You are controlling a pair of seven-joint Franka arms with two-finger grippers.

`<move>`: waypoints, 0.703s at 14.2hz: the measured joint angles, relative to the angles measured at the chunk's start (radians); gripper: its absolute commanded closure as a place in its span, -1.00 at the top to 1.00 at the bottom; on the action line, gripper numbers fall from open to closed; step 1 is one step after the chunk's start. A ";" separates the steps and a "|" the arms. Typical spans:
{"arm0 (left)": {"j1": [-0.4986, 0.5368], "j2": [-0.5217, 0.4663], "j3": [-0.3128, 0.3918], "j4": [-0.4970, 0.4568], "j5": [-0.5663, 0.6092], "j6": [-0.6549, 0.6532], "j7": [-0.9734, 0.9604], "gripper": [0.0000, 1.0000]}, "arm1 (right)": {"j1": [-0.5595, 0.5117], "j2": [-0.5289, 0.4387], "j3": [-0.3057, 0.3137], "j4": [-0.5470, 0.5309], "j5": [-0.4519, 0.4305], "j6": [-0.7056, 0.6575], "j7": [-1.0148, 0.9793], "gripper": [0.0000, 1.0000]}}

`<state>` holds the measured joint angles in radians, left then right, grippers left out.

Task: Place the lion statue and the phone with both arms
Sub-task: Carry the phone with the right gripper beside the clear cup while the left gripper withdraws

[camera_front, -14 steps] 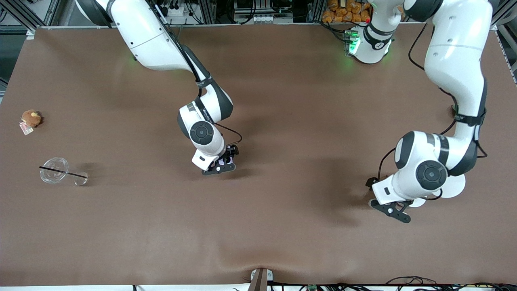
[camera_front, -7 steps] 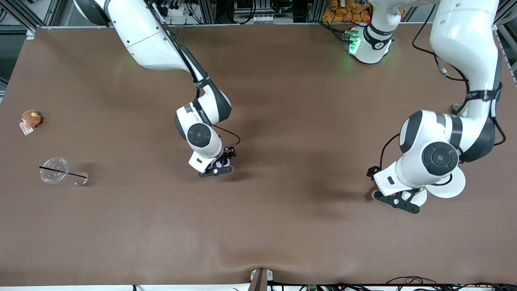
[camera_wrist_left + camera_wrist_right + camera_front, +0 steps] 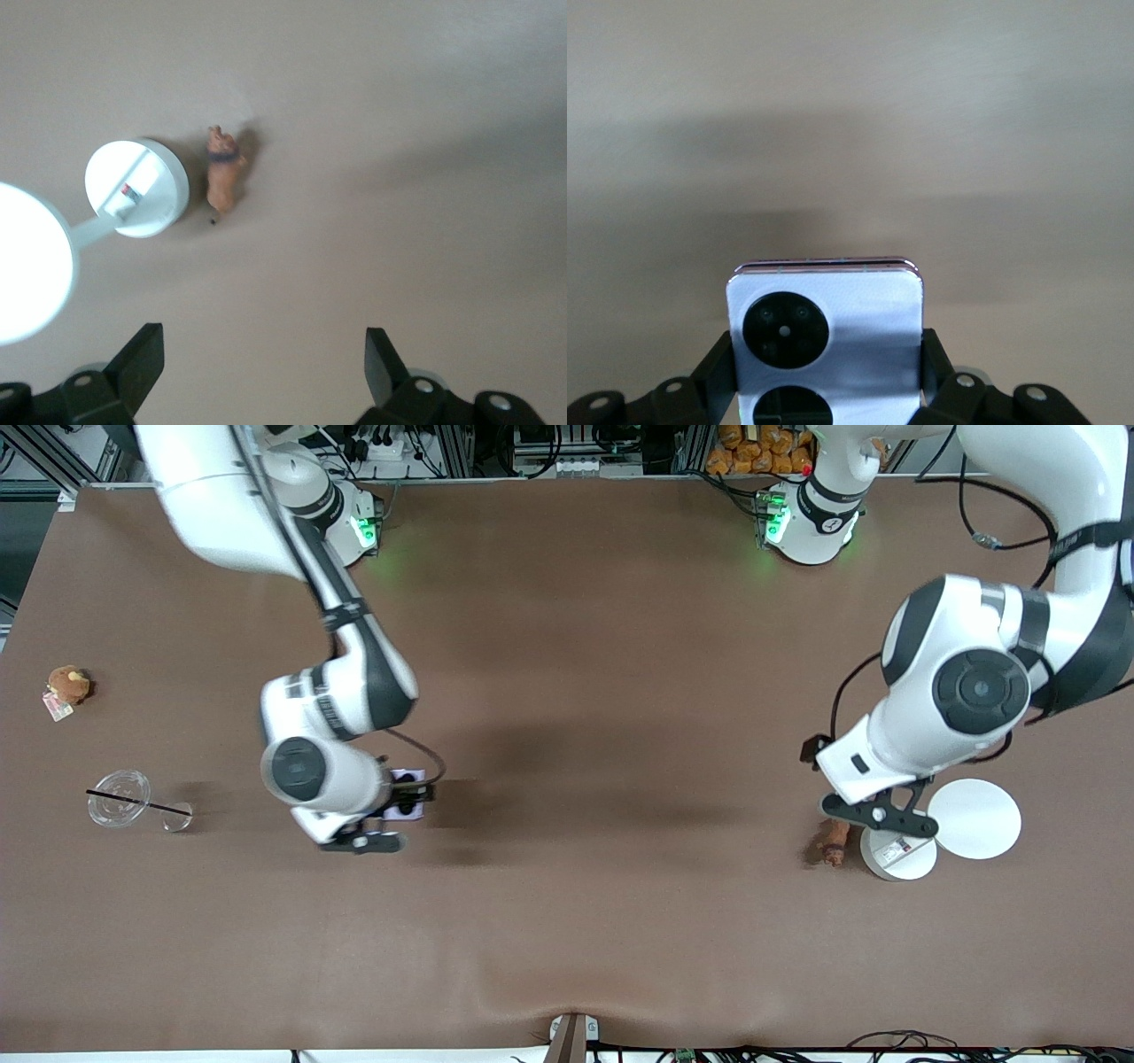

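Note:
My right gripper point(image 3: 390, 815) is shut on the phone point(image 3: 406, 776), a pale lavender square with two black camera circles. It holds the phone up over the table toward the right arm's end. In the right wrist view the phone point(image 3: 828, 341) sits between both fingers point(image 3: 722, 363). The lion statue point(image 3: 833, 841), small and orange-brown, lies on the table beside a white round stand point(image 3: 899, 856). My left gripper point(image 3: 875, 817) is open and empty, raised above them. In the left wrist view the lion point(image 3: 224, 173) lies well clear of the open gripper point(image 3: 261, 354), next to the stand point(image 3: 137, 188).
A white round disc is joined to the stand's base by a short stem. A clear plastic cup with a black straw point(image 3: 120, 799) and a round brown plush toy point(image 3: 68, 684) lie near the right arm's end of the brown table point(image 3: 567, 921).
The right arm has lifted and carried the phone toward its own end of the table. The left gripper has risen off the table, leaving the lion statue lying uncovered beside the white stand.

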<state>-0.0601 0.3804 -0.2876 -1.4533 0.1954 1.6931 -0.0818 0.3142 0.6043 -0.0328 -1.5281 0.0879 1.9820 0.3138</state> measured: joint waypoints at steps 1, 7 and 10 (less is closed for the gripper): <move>0.000 -0.020 -0.003 0.000 -0.030 -0.013 -0.003 1.00 | -0.039 -0.002 -0.001 0.000 -0.002 -0.001 -0.019 -1.00; 0.045 -0.098 0.005 0.030 -0.067 -0.087 0.007 1.00 | -0.283 0.007 -0.004 -0.041 -0.024 0.014 -0.164 -1.00; 0.074 -0.130 0.006 0.045 -0.068 -0.135 0.009 1.00 | -0.351 0.034 -0.004 -0.076 -0.028 0.100 -0.235 -1.00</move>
<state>0.0142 0.2501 -0.2812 -1.4083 0.1277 1.5584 -0.0730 -0.0370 0.6379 -0.0363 -1.6044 0.0599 2.0818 0.0793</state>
